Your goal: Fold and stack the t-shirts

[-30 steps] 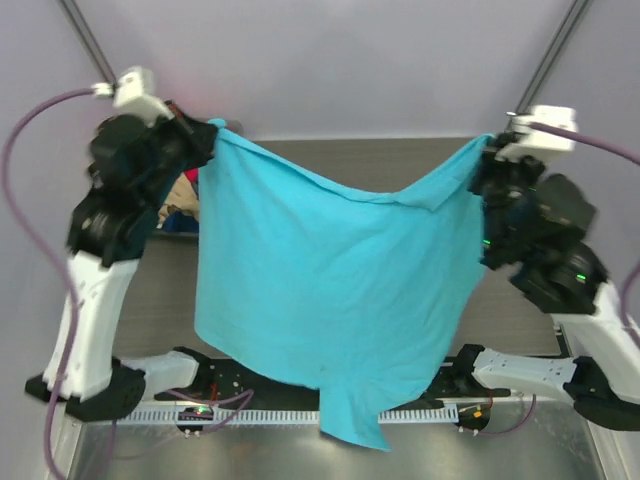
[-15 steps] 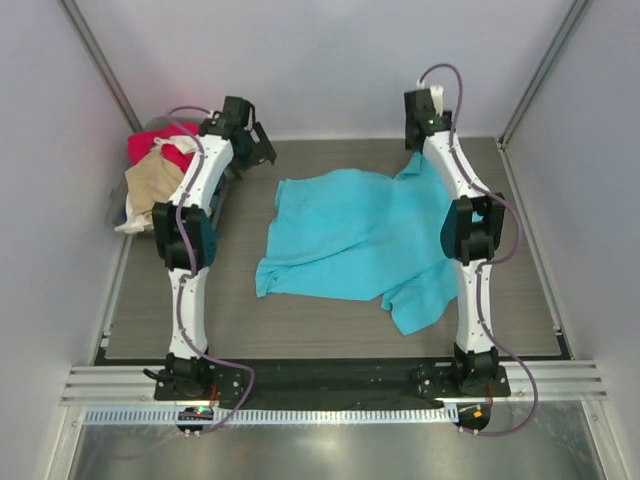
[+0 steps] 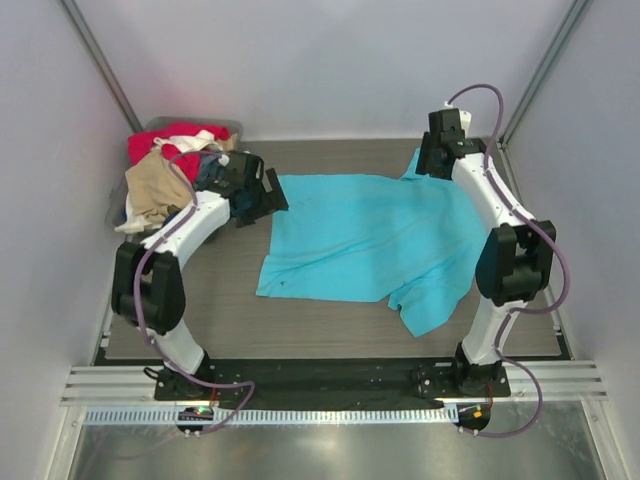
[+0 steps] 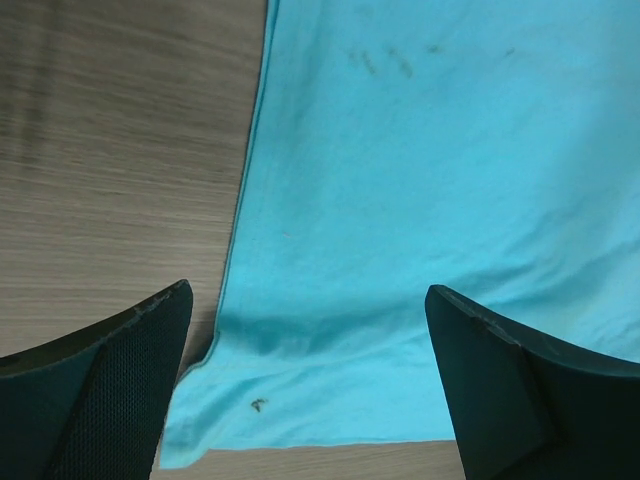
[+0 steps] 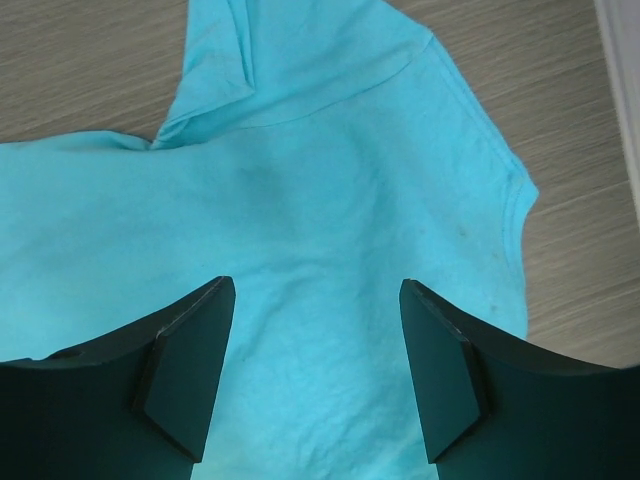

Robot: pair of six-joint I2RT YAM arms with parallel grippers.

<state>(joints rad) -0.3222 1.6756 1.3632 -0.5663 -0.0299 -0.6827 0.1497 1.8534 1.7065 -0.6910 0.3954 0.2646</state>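
Top external view, near edge first. A turquoise t-shirt (image 3: 370,245) lies spread on the wood-grain table (image 3: 200,320), between the two arms. Its near-right part, a sleeve-like flap, is rumpled and points toward the right arm's base. The rest lies fairly flat, with soft wrinkles.

- Long axis: looks to run left to right, straight hem toward the left arm, sleeves toward the right.
- Cloth: thin matte knit, limp. The left wrist view shows a few small dark flecks.
- Left gripper (image 4: 308,290): jaws wide, nothing between them, above the shirt's far-left corner. The hem edge runs just inside its left finger.
- Right gripper (image 5: 316,282): jaws apart, empty, above the far-right shoulder. A stitched sleeve hem lies off to one side.
- Judgement: each arm is nearest its own far corner, so a fold toward the near edge would start from those two corners.

Farthest, left corner: a clear grey bin (image 3: 228,126) heaped with a red shirt (image 3: 165,140) and a tan shirt (image 3: 150,185). It sits apart from the turquoise one, on the left arm's side.
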